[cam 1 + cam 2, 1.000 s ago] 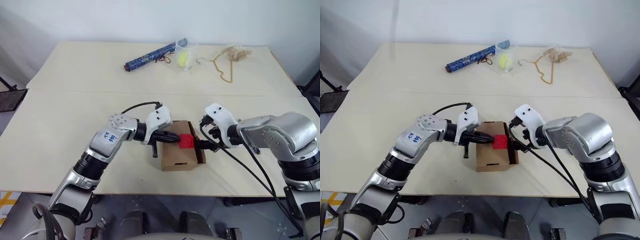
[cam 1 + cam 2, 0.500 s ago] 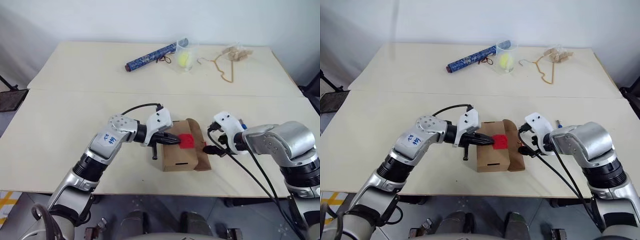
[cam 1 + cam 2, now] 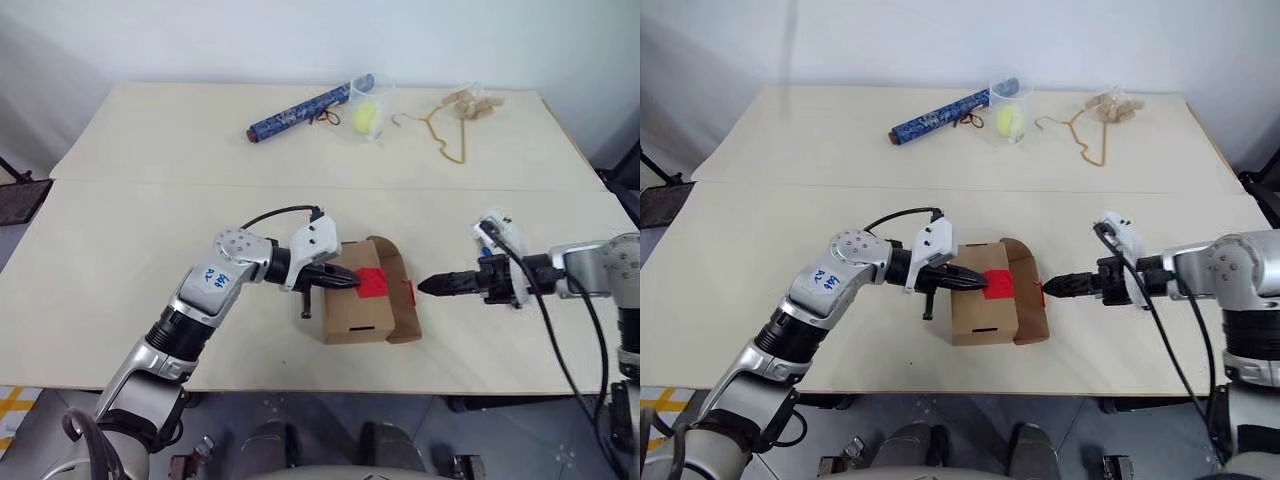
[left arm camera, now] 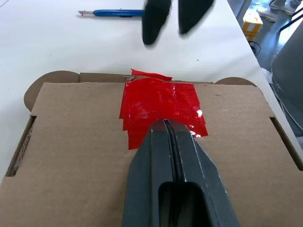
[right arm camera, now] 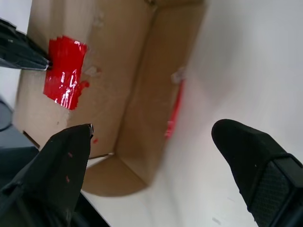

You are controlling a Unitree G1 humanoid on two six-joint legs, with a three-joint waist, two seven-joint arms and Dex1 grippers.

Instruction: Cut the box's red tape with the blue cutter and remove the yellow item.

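The box [image 3: 357, 305] sits at the near middle of the table [image 3: 120, 250], one flap hanging open to the right. The left gripper [image 3: 352, 282], fingers closed together, presses on the red tape [image 4: 161, 106] (holding nothing). The right gripper [image 3: 428, 286] stands wide open just beside the flap.
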